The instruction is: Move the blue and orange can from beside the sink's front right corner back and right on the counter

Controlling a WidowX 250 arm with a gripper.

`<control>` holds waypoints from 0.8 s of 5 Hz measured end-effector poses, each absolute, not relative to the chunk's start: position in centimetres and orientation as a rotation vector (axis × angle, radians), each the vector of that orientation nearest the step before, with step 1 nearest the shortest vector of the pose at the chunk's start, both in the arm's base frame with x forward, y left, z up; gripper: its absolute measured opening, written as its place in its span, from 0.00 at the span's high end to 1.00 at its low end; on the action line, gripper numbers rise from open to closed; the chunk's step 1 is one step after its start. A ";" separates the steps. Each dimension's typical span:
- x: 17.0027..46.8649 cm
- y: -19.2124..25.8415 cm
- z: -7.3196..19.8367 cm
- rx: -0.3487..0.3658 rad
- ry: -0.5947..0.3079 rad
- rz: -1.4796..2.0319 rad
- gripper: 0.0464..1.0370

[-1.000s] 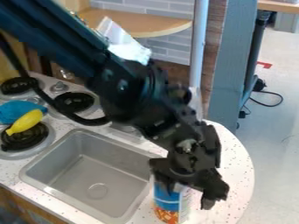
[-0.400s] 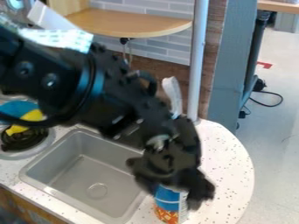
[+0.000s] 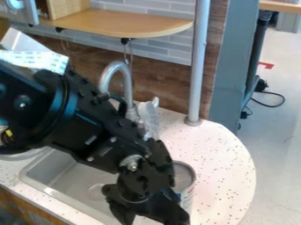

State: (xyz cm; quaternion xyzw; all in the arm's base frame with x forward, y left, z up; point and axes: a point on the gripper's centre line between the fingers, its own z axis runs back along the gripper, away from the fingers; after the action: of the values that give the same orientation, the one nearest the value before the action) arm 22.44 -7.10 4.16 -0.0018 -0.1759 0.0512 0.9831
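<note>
The speckled counter (image 3: 220, 167) holds 1 labelled can (image 3: 187, 193) beside the end effector (image 3: 153, 219).

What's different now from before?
The black two-fingered hand moved left and down in the picture, uncovering the grey top of a round can; I can't tell if it let go. The curved silver faucet came into sight. The can and grey metal sink seem to have stayed put.

Counter (image 3: 226, 160): open lane for me, view's right of can. Can (image 3: 185, 171): upright, obstructs that side of my gripper (image 3: 154, 220). Faucet (image 3: 119, 68): arched, behind sink (image 3: 38, 178). Pole (image 3: 200, 66): vertical, rear counter edge. Shelf (image 3: 132, 27): overhead barrier, rear.
</note>
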 end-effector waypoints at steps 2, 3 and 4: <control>26.4 -7.1 1.6 -0.039 -0.348 0.056 0.04; 28.6 -6.8 0.4 -0.054 -0.342 0.036 0.04; 30.2 -6.8 0.1 -0.067 -0.351 0.015 0.04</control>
State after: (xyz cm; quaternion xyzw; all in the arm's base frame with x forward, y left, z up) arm 30.18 -6.79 0.08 -0.0331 -0.1743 0.0074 0.9841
